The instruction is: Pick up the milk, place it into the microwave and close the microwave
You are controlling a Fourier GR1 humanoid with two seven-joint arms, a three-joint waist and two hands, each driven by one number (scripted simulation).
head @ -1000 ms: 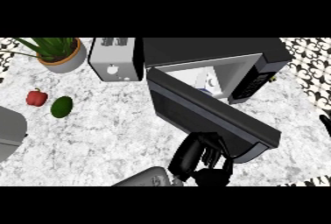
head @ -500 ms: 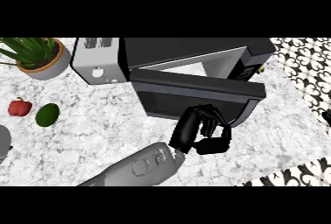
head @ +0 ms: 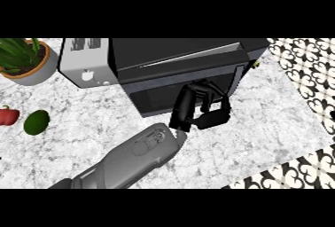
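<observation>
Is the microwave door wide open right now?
No, the microwave door is swung almost shut, with the left hand against its front.

The microwave (head: 189,66) fills twelve o'clock, its door (head: 186,91) nearly shut, with the left hand (head: 200,108) against the door. A toaster (head: 85,62) stands touching the microwave at eleven o'clock, with a potted plant (head: 23,60) beyond. A red pepper (head: 8,115) and avocado (head: 37,122) sit at nine. The counter (head: 255,128) lies bare from three to five o'clock.

microwave door (head: 180,91) swung from wide open to nearly shut, left robot hand (head: 200,108) moved up with it, now against the door front
</observation>
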